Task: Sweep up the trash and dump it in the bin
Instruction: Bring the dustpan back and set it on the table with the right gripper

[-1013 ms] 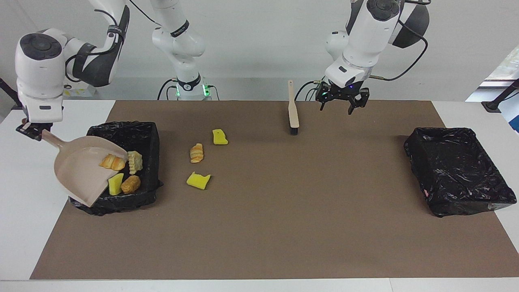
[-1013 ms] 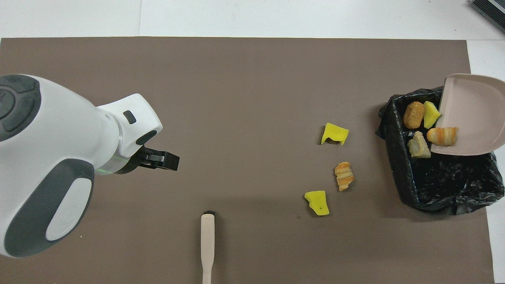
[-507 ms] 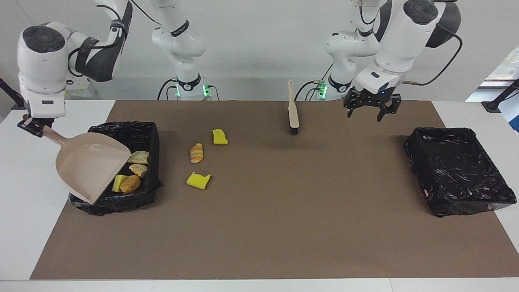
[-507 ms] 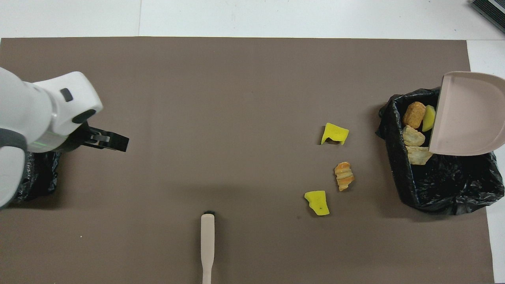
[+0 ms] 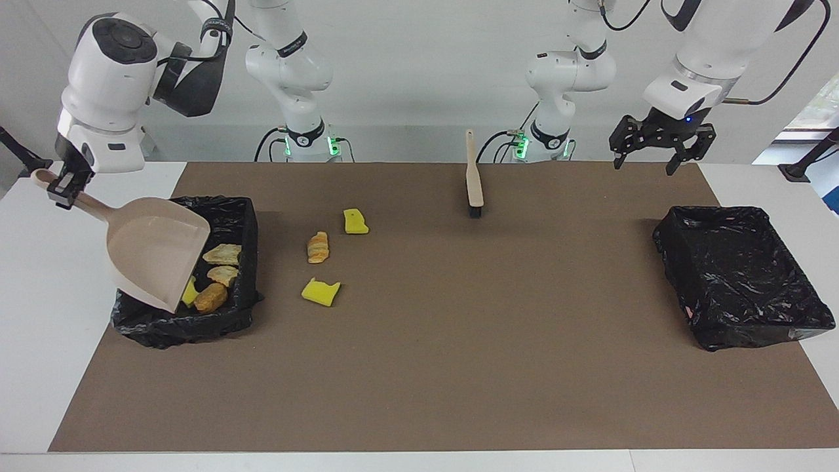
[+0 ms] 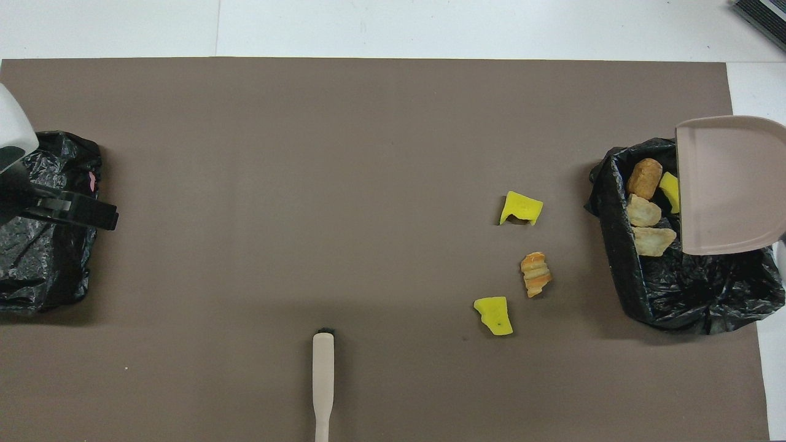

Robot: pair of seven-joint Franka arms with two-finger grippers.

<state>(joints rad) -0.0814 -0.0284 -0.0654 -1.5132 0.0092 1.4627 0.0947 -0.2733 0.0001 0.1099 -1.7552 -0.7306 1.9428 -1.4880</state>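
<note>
At the right arm's end of the surface (image 5: 39,341), a black-lined bin (image 5: 236,216) with four scraps of trash inside: two flat tan bread-like pieces (image 5: 221,254), a brown lump (image 5: 210,297) and a yellow sponge chunk (image 5: 190,293) half hidden under the dustpan's lip. Above that bin, the beige dustpan (image 5: 154,259), tilted with its open edge down into the bin and its pan bare. Clamped shut on the dustpan's handle, up over the white edge of the surface: the right end effector (image 5: 65,183).

On the brown mat (image 5: 459,341) beside the bin, toward the middle, three more scraps lying loose: a yellow sponge chunk (image 5: 356,221) nearest the robots, an orange-striped croissant-like lump (image 5: 318,247) next, and another yellow sponge chunk (image 5: 320,292) farthest from the robots. All three apart from one another and clear of the bin.

Near the robots' edge of the mat, about mid-surface, the beige brush (image 5: 473,177) lying flat, black bristles pointing away from the robots, untouched.

At the left arm's end, a second black-lined bin (image 5: 741,275). Raised in the air over the robots' side of that bin, holding nothing, fingers spread open: the left end effector (image 5: 659,147).
</note>
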